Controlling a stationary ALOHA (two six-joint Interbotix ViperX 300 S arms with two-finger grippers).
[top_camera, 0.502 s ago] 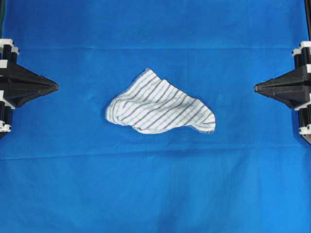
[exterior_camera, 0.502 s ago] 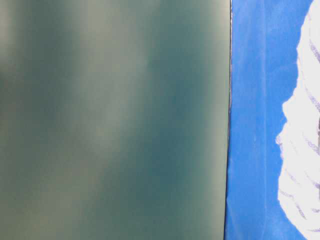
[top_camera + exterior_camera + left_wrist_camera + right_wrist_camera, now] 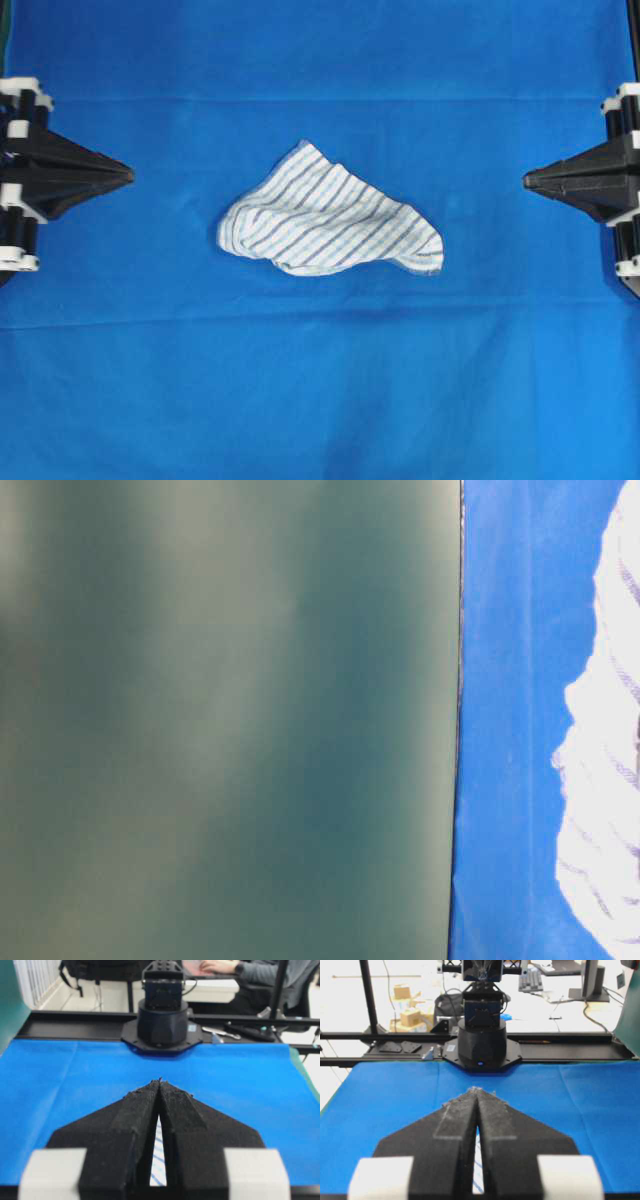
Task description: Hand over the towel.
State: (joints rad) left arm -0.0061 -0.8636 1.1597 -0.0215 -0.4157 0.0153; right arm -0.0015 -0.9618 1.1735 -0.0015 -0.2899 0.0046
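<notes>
1. Left gripper (image 3: 128,176): jaws pressed together, tips meeting, nothing held. Sits well left of the towel (image 3: 325,225), pointing at it.
2. Right gripper (image 3: 527,181): same, closed to a point and empty, well right of the towel.
3. Towel: crumpled heap, flat on the blue cloth (image 3: 320,400), roughly midway between both grippers, touching neither.
4. Wrist views: a striped sliver of towel shows through each closed finger gap.
5. Table-level view: towel edge at far right, blurred.
</notes>
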